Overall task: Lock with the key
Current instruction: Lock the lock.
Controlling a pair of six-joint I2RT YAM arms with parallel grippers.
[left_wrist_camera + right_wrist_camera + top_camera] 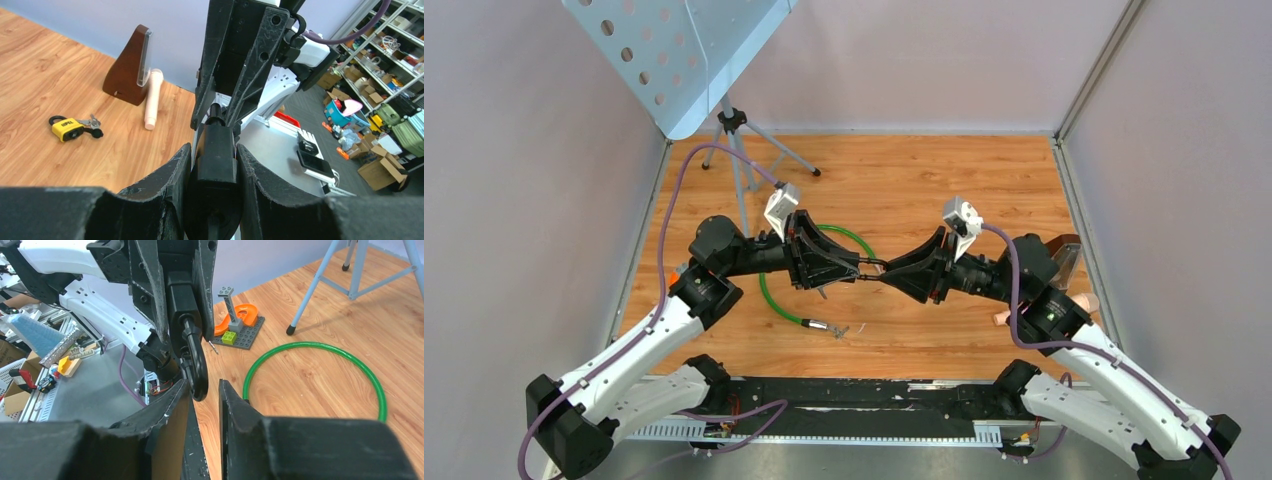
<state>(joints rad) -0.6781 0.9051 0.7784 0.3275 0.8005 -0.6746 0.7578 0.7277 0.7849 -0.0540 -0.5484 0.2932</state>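
The worktop (984,180) is a light wooden board with grey walls on three sides. A tripod stand (742,170) stands on it at 11 o'clock. A green cable (774,305) lies looped left of centre. A grey brick plate (237,327) carrying an orange piece sits at 9 o'clock. At 3 o'clock stands a brown metronome (127,70), a cream cylinder (152,97) lying just beside it. Near them lies a yellow padlock (67,128), with keys (91,122) touching it.
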